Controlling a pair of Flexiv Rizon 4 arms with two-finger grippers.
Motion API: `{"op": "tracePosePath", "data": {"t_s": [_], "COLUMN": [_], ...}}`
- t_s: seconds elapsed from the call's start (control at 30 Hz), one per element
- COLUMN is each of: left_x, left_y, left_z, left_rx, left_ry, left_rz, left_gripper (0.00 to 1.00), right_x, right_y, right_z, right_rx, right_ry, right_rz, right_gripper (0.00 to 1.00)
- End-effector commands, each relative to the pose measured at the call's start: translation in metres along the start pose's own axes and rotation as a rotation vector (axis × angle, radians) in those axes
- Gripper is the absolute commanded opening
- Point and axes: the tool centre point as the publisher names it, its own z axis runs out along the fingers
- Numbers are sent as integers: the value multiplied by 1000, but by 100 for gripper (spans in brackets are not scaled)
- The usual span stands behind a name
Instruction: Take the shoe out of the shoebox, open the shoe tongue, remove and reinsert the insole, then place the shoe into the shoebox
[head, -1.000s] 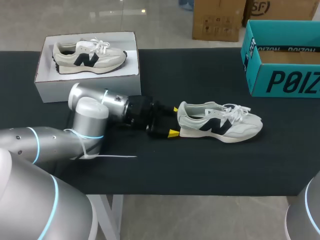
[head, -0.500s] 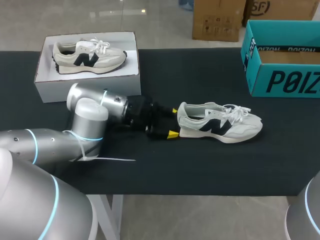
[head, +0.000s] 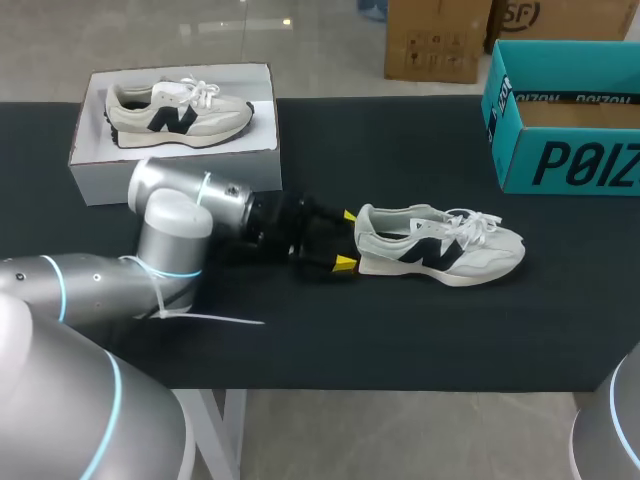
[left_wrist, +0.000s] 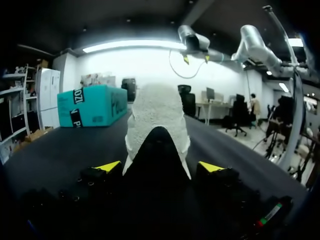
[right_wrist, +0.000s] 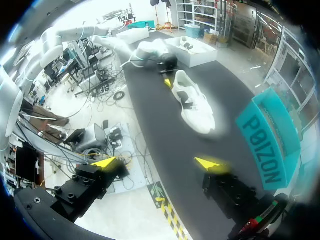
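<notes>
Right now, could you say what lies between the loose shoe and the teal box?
Nothing: bare table separates shoe and teal box, per head view.

Left wrist view: shoe (left_wrist: 157, 115) toe hidden behind heel.

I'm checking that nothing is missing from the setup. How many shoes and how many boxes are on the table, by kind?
Shoes: 2 (loose shoe, boxed shoe)
Boxes: 2 (white shoebox, teal box)
Total: 4
</notes>
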Motion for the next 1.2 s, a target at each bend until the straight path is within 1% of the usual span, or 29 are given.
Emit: {"op": "tracePosePath", "data": {"t_s": [0.03, 0.23, 0.37, 0.63, 0.87, 0.97, 1.1, 1.13, 1.17, 1.2], "left_x": [2, 2, 1, -1, -2, -2, -3, -3, -3, -3], "left_y": [-3, -5, -4, 3, 11, 12, 11, 11, 11, 11], "left_z": [0, 6, 12, 19, 20, 21, 20, 20, 20, 20], "left_rx": [-12, -21, -27, -32, -24, -25, -27, -27, -27, -27], "left_ry": [4, 9, 13, 2, -13, -10, -31, -31, -31, -31], "left_rz": [-9, -13, -13, -17, -22, -26, -18, -18, -18, -18], "left_gripper": [100, 100, 100, 100, 100, 100, 100, 73, 0, 0], "right_x": [0, 0, 0, 0, 0, 0, 0, 0, 0, 0], "right_y": [-1, -1, -1, -1, -1, -1, -1, -1, -1, -1], "right_z": [1, 1, 1, 1, 1, 1, 1, 1, 1, 1], "right_rx": [2, 2, 2, 2, 2, 2, 2, 2, 2, 2], "right_ry": [-1, -1, -1, -1, -1, -1, -1, -1, -1, -1], "right_rz": [0, 0, 0, 0, 0, 0, 0, 0, 0, 0], "right_gripper": [100, 100, 100, 100, 100, 100, 100, 100, 100, 100]}}
